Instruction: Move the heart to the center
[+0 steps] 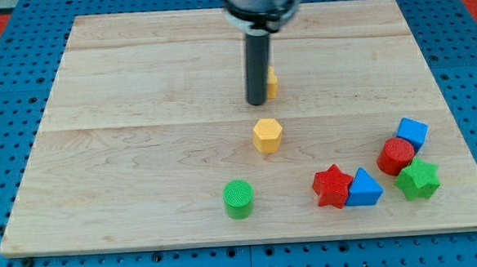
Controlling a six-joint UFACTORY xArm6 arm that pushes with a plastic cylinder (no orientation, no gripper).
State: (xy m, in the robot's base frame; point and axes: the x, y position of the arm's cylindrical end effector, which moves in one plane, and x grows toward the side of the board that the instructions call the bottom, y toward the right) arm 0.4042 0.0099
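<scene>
Camera view shows a wooden bench (138,81) on which the dark rod is seen standing upright, with my tip (256,103) set down a little toward the view's top from the yellow hexagon (267,136). No fingers are carried by this rod, so nothing is gripped and nothing can be opened or closed. A small yellow-orange block (272,83), mostly hidden, is seen just behind the rod on its right side, touching or nearly touching it; its shape cannot be made out, but it is judged to be the heart. It lies just above the yellow hexagon, close to the middle of the bench already. Below and left of the hexagon a green cylinder (239,199) is found. Well to the hexagon's lower right are clustered a red star (332,186), a blue triangle (364,189), a red cylinder (396,155), a blue cube (412,132) and a green star (418,179). The task is judged nearly complete, with only a slight nudge left, if any
</scene>
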